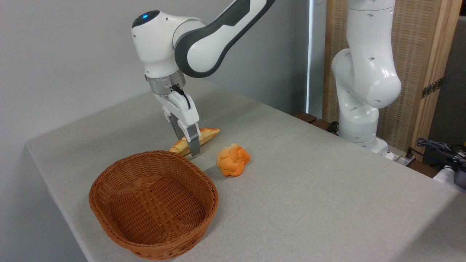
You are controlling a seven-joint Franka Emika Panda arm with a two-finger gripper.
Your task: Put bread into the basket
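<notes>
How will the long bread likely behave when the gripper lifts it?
The bread looks stiff, so it probably stays straight. The gripper is near its middle, so tilting seems limited. Its rounded, tapered form might roll if released on the table.

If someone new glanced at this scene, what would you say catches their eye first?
Probably the big brown basket, empty at the table's near left edge. Next, the white robot arm reaching down from the top, its gripper lowered at the long bread just behind the basket; whether the jaws grip it is unclear. A bright orange bun sits just right of the bread.
</notes>
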